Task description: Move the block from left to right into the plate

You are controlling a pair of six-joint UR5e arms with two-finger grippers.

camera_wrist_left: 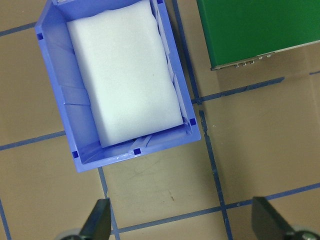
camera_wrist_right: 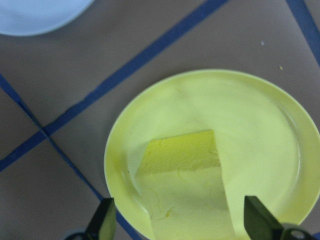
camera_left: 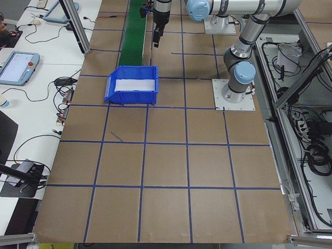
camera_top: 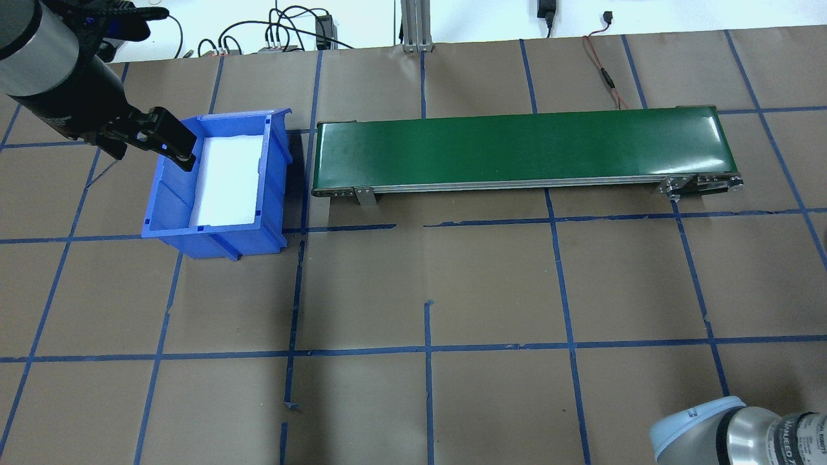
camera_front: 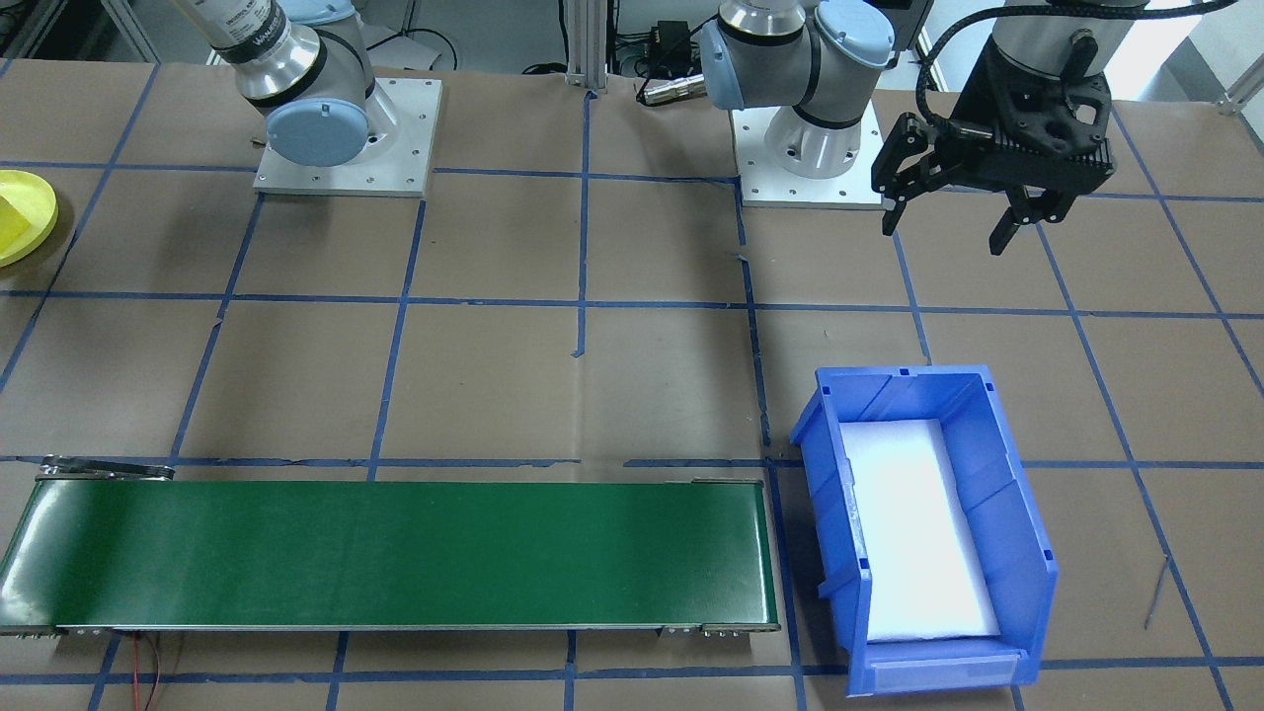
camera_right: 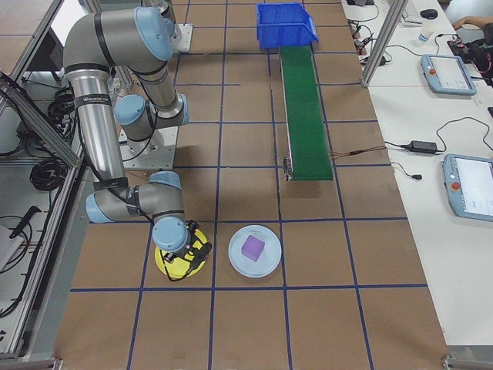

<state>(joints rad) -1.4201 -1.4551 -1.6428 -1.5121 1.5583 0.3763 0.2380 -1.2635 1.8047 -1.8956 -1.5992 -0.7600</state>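
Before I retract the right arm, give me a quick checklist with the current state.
1. Yellow block inside the yellow plate: ok, it lies within the rim.
2. Right end effector open: ok, jaws spread wide.
3. Fingers apart from the block: ok, there is a gap on both sides.
4. Block lying flat on the plate: cannot tell from the wrist view.
5. Left end effector open and holding nothing: ok, it hangs above the table beside the blue bin.
6. No block on the conveyor belt: ok.
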